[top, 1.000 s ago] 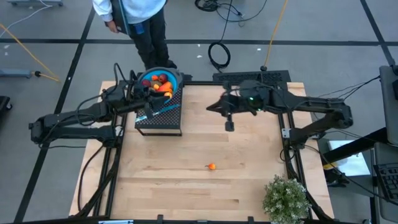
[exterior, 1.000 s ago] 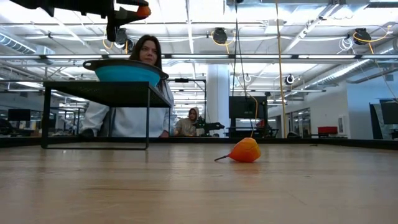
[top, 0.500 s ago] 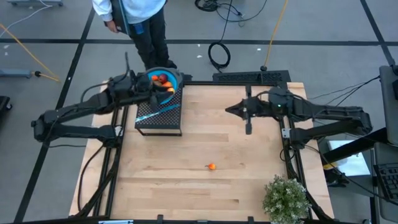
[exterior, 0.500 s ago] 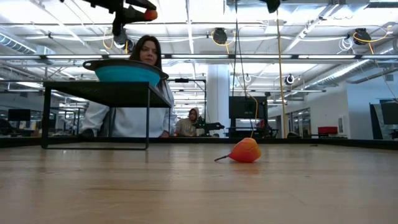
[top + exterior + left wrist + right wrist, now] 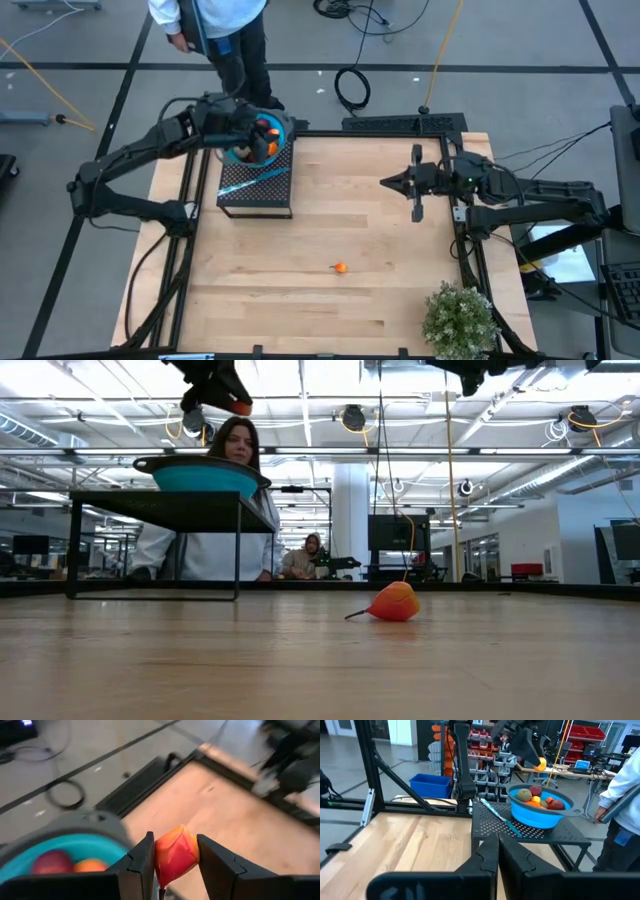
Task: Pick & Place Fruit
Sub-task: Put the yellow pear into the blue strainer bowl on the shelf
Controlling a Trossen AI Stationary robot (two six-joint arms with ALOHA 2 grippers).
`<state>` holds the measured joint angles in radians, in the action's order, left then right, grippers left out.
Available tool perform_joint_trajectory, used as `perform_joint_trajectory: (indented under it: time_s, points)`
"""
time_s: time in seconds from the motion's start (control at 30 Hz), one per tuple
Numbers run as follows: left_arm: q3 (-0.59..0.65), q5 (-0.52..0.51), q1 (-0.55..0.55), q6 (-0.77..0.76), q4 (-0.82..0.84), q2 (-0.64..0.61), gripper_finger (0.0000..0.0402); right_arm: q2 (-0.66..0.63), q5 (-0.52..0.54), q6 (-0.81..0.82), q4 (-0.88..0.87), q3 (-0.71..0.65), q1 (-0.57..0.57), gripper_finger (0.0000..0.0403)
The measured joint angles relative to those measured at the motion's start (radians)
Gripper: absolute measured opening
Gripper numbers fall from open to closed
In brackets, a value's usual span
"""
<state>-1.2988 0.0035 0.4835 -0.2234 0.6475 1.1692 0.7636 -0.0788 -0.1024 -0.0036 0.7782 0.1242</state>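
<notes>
A small orange toy fruit with a thin stem (image 5: 394,602) lies alone on the light wooden table (image 5: 380,300), toward the near edge, well apart from both grippers. Near the table's front right corner stands a bushy green potted plant (image 5: 458,318).

Farther back, on the right side, the right gripper (image 5: 417,207) hangs above the boards with its 2 dark fingers pressed together and nothing between them. The stretch of table between it and the lone fruit is open wood.

At the far left stands a black perforated metal stand (image 5: 256,188) carrying a thin silvery-blue utensil (image 5: 499,819) and, at its far end, a blue bowl with a grey rim (image 5: 540,815). The left gripper (image 5: 176,854) is above the bowl's table-side edge, its fingers (image 5: 143,858) clamped narrowly on a red-orange toy fruit (image 5: 176,856).

The high view hides most of the bowl under the arm; the right wrist view shows its contents: a brownish-green oval fruit (image 5: 523,795), a dark red one (image 5: 536,790) and several orange pieces (image 5: 535,803). The low view shows the held fruit above the bowl's rim.

Beyond the table's far edge stands a person in a light top (image 5: 210,22).
</notes>
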Motion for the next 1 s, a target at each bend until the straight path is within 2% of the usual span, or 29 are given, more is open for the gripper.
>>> perform_joint_trajectory:
  time_s: [0.2,0.4,0.53,1.0]
  points:
    - [-0.085,-0.058,0.05,0.046,0.168,0.06,0.0126,-0.061,0.0,0.026,0.009,-0.055,0.0,0.0]
    - [-0.089,-0.062,0.094,0.057,0.247,0.099,0.0126,-0.105,0.0,0.035,0.042,-0.104,0.0,0.0]
    - [-0.089,-0.111,0.112,0.069,0.309,0.133,0.0126,-0.134,0.0,0.039,0.046,-0.132,0.0,0.0]
    - [-0.089,-0.11,0.152,0.102,0.372,0.223,0.0126,-0.148,0.0,0.039,0.045,-0.134,0.0,0.0]
